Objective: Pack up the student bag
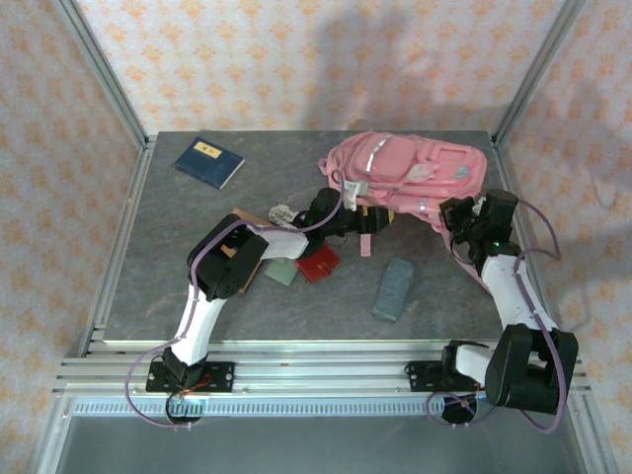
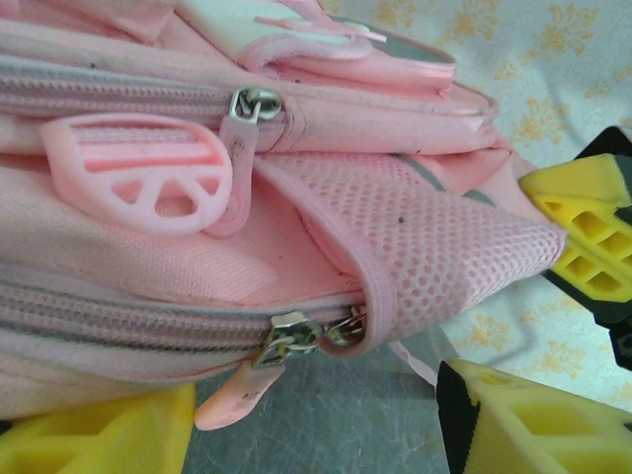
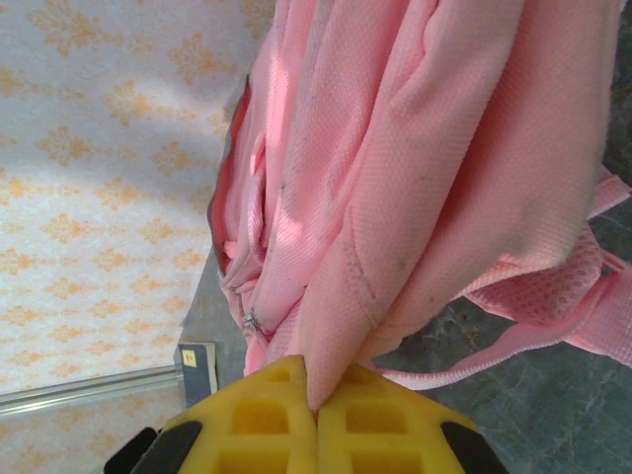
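Yellow fingers [image 3: 257, 427] of the right pincer [image 3: 317, 410] are clamped on a fold of the student bag [image 3: 425, 178]; the left pincer [image 2: 316, 415] gapes at the zips.

Bag lies on its side, far right of the surface [image 1: 148, 286], between both pincers. Soft, limp cloth, probably light unfilled; likely to sag and slide, so a strap, seam or zip pull [image 2: 237, 400] looks surer than loose fabric. Left pincer's jaws are well apart and hold nothing. Both zips run closed where seen. Mesh side pocket [image 2: 444, 257] looks flat; bag's inside is hidden. Blue notebook [image 1: 209, 161], red wallet [image 1: 317, 263] and grey case [image 1: 393, 288] lie loose, unpacked.
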